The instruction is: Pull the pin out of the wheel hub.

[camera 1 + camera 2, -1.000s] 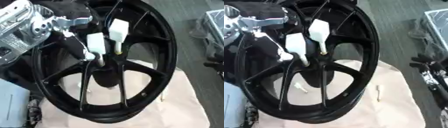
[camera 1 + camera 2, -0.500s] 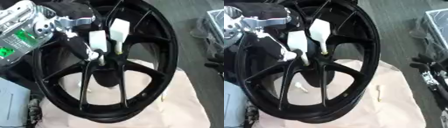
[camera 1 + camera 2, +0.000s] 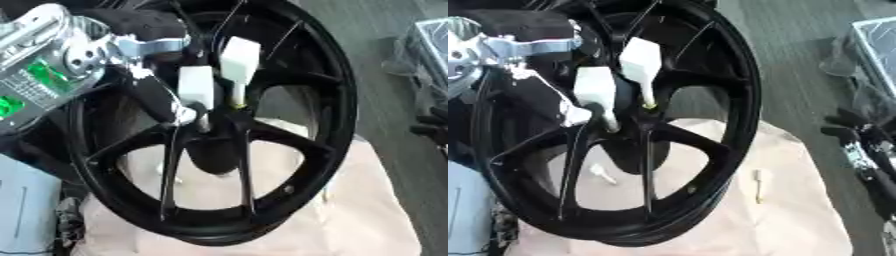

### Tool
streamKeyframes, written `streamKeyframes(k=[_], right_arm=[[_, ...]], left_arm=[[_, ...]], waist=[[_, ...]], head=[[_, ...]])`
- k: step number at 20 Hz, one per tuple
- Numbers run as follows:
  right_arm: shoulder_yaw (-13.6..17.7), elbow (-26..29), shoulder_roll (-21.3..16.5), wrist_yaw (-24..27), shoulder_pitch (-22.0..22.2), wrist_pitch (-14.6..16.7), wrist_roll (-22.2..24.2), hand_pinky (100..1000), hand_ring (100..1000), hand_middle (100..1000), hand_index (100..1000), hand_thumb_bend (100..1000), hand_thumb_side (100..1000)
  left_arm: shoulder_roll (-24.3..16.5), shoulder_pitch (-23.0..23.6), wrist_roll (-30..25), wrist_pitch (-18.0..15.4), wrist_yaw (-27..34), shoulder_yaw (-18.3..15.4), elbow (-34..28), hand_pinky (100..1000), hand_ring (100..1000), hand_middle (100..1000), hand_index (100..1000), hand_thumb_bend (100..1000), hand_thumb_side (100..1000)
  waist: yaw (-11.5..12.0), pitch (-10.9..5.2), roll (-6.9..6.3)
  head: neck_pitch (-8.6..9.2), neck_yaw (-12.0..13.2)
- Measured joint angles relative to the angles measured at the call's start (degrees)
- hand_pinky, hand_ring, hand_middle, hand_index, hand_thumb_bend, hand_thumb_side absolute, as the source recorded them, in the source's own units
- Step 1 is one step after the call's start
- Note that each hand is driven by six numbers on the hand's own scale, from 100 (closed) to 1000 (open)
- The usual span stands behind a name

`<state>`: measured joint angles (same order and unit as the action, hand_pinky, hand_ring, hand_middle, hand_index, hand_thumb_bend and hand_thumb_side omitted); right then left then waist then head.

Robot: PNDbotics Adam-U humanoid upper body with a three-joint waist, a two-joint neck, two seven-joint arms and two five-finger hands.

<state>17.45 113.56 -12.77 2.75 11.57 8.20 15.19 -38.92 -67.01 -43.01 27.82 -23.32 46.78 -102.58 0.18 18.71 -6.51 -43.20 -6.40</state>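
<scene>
The robot's left hand (image 3: 166,95) comes in from the upper left of the frame, silver wrist and black fingers laid over the spokes of the black wheel (image 3: 341,125). Its fingers sit at the white block-headed pin (image 3: 196,90) near the centre of the wheel, apparently curled against its head, though whether they truly pinch it or only press beside it cannot be told. A second white pin (image 3: 238,60) stands just to the right and slightly higher, its thin shaft running down toward the wheel hub (image 3: 214,135). The right hand shows at the right edge of both views.

The wheel stands tilted on a pale cloth (image 3: 798,210) in the lower half of the frame, where two small white pieces (image 3: 757,180) lie loose, one behind the spokes and one to the right of the wheel.

The likely trouble is a pull that is not along the pin's shaft: an angled tug could bind the pin in its hole or slip the fingers off the smooth head. Because the wheel only leans on soft cloth with nothing seen bracing it, a sideways pull might also tip or roll it. The neighbouring pin is close enough to be knocked.
</scene>
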Motion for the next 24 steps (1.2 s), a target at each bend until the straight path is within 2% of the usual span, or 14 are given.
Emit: streamKeyframes(k=[7,12,16,19,21,24], right_arm=[[0.13,0.0,0.0,0.0,0.06,-0.08,-0.11,1000,819,816,919,100,697],[0.15,0.0,0.0,-0.02,0.1,0.05,-0.24,1000,819,816,919,100,695],[0.16,0.0,0.01,-0.02,0.15,0.19,-0.33,1000,819,816,919,100,691],[0.2,0.0,0.28,-0.03,0.53,0.55,-0.46,1000,820,817,920,100,688],[0.39,0.0,0.54,-0.05,0.59,0.9,-0.6,1000,820,817,920,100,684],[0.66,0.0,0.81,-0.04,0.61,1.44,-0.89,1000,820,817,920,100,678]], left_arm=[[-0.46,-0.58,0.14,0.14,0.49,-0.85,-1.42,893,886,736,295,100,359],[-1.94,-0.64,0.67,0.67,2.83,-4.2,-5.06,884,875,725,287,100,340],[-4.02,-0.61,1.11,1.11,4.88,-8.62,-9.43,877,865,717,281,100,316],[-6.28,0.65,0.94,0.94,6.56,-13.55,-10.96,872,858,712,276,100,294],[-8.33,2.87,1.09,1.09,7.86,-17.37,-11.24,868,852,708,274,100,276],[-12.51,8.58,2.58,2.56,10.44,-23.56,-11.47,860,841,701,270,100,256]], waist=[[0.04,0.0,0.0],[0.28,0.0,0.0],[0.37,0.0,0.07],[0.73,0.0,0.38],[1.05,0.0,0.63],[1.39,0.02,0.97]], head=[[0.0,-0.03],[-0.02,-0.07],[-0.04,-0.27],[-0.05,-0.48],[-0.06,-0.71],[-0.06,-0.84]])
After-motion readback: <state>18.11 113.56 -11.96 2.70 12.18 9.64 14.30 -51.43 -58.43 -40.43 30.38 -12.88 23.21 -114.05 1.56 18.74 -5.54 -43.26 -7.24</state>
